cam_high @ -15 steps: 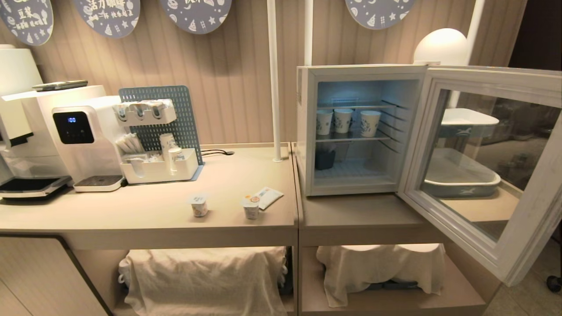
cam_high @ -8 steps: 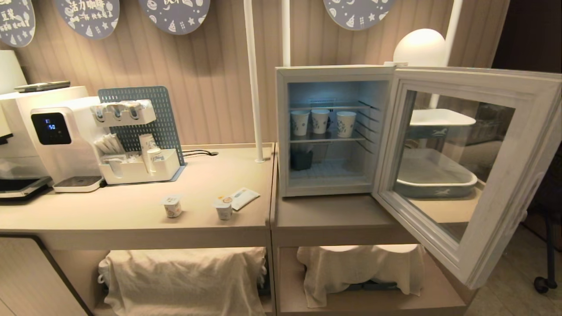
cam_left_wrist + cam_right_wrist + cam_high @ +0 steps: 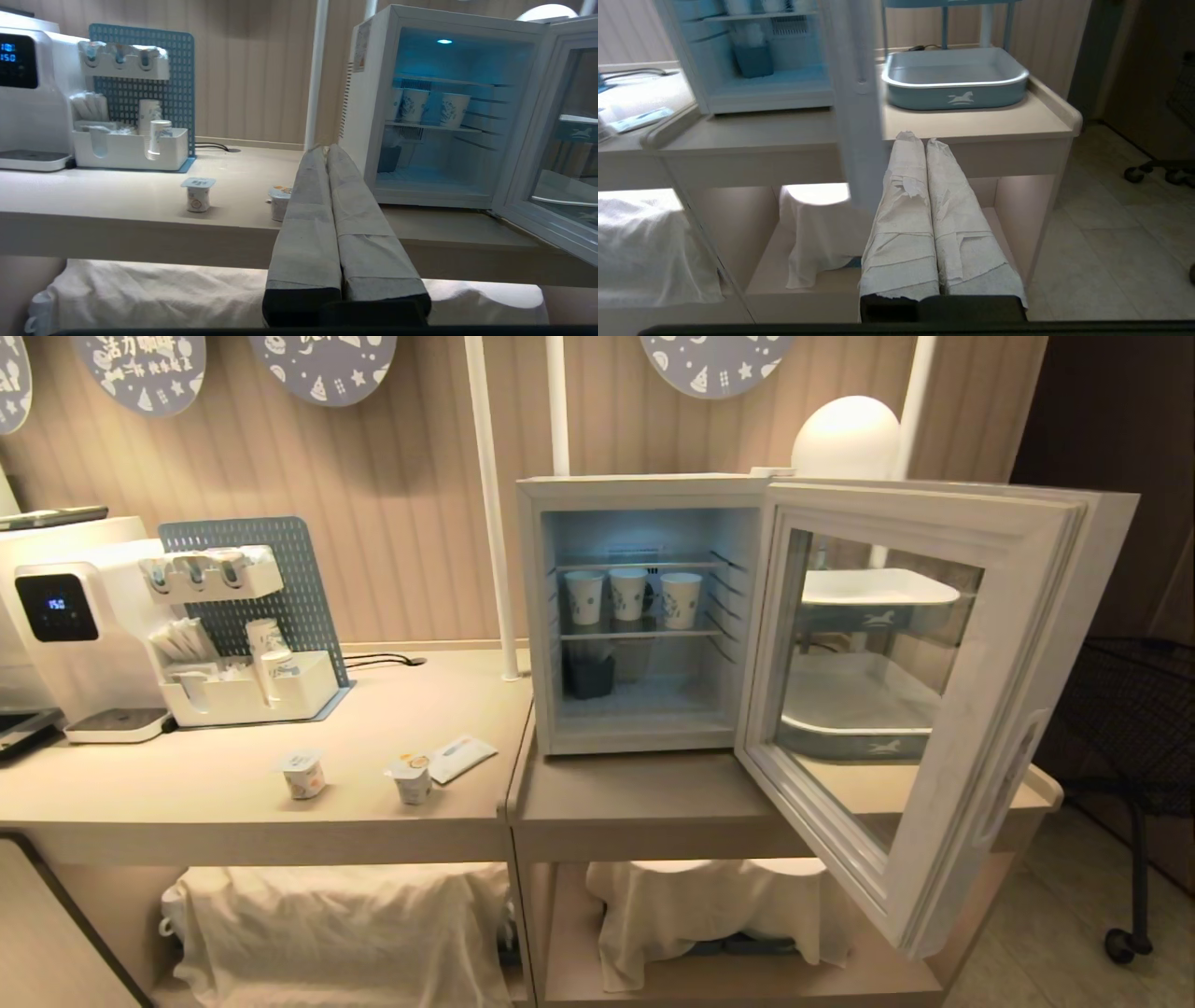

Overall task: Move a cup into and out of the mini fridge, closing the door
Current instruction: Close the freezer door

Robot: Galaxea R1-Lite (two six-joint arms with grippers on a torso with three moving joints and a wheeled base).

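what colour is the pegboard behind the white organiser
Blue-grey, dotted with small holes: the pegboard shows best in the left wrist view.

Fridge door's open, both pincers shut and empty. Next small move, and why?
Probably keep both pincers shut and move on to the right, toward the open fridge door, to close it. The door stands wide open, the fridge interior is accessible, and neither the left nor the right pincer holds anything.

Head looks down; wrists level; all share mini fridge (image 3: 644,616).
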